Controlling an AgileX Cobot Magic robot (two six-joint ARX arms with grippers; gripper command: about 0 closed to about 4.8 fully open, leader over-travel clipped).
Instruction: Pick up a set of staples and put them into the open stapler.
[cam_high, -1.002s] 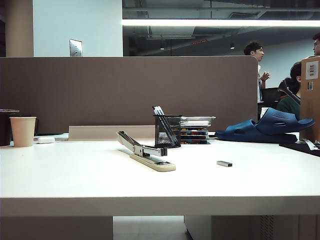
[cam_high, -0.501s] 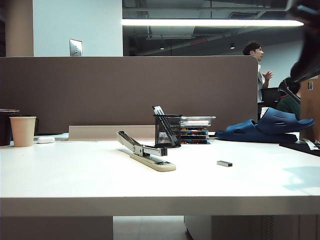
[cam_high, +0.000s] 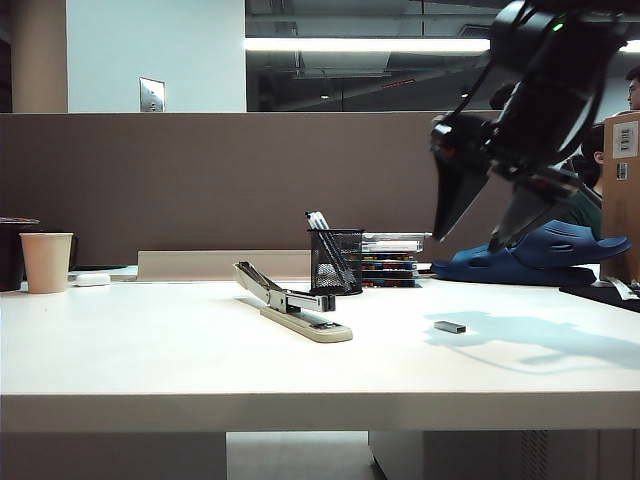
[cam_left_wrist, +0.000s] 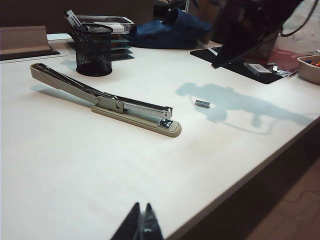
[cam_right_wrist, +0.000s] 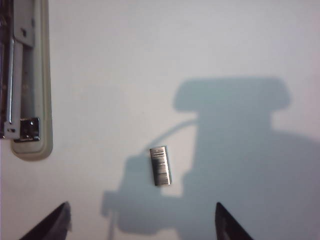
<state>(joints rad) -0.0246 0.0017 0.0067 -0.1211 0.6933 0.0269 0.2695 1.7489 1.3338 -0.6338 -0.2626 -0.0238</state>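
White desk: small grey metal strip of staples (cam_right_wrist: 160, 165) lying below spread-open, empty right gripper (cam_right_wrist: 141, 220) (nearer arm), parallel to long cream-based stapler (cam_right_wrist: 25, 80); left gripper (cam_left_wrist: 141, 227) pinched shut.

Grey set of staples (cam_high: 449, 327) flat beside open cream stapler (cam_high: 293, 303)

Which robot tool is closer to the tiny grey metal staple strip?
The right. The right tool hangs open in the air above the tiny grey metal staple strip. The left tool hangs shut above the table, farther off.
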